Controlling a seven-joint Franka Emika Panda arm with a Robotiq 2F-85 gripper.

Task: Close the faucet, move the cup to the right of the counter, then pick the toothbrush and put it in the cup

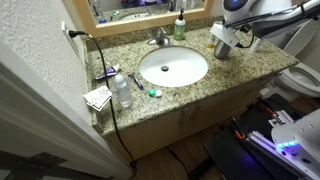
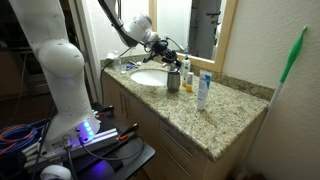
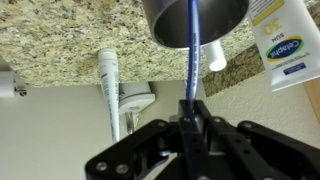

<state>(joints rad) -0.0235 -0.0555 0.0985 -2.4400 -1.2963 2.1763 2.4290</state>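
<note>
Granite vanity counter (image 1: 245, 66) with white oval sink (image 1: 173, 67), chrome faucet (image 1: 160, 38) at far edge. Gripper (image 3: 192, 110) poised over right end, jaws pinched narrow on blue toothbrush (image 3: 192, 55), held upright with lower end at or just inside mouth of dark cup (image 3: 195, 18). Likely hazards: release too high, with long handle tipping out over rim; jaws clipping rim on descent, toppling cup toward nearby white tube (image 2: 203, 90) or off counter's right edge.
</note>
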